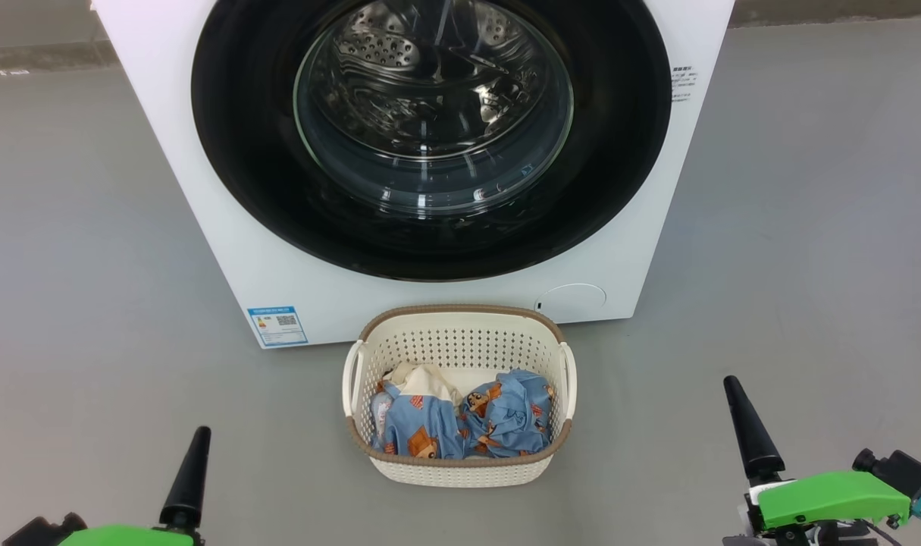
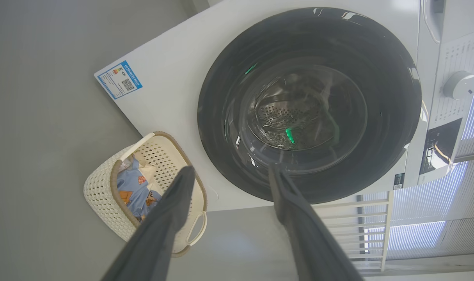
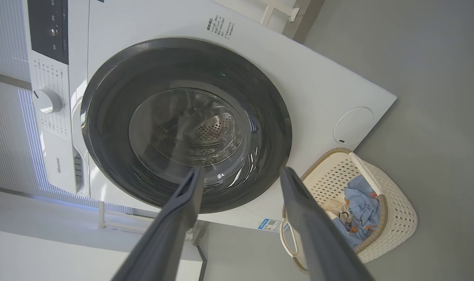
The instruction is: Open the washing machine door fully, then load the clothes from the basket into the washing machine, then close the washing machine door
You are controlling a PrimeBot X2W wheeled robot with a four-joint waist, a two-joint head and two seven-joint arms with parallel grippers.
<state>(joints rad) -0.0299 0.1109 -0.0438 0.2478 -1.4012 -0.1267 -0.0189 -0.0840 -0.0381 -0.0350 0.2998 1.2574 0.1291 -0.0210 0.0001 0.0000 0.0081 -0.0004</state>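
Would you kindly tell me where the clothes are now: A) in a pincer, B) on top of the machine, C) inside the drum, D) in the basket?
D: the clothes lie in the basket on the floor, in front of the closed washing machine door.

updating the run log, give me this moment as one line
stage: before first step | door: shut | clothes: in basket in front of washer | left gripper: open, empty | right gripper: open, empty

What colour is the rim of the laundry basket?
Brown, with a woven look, around the cream basket's rim; the head view shows it best.
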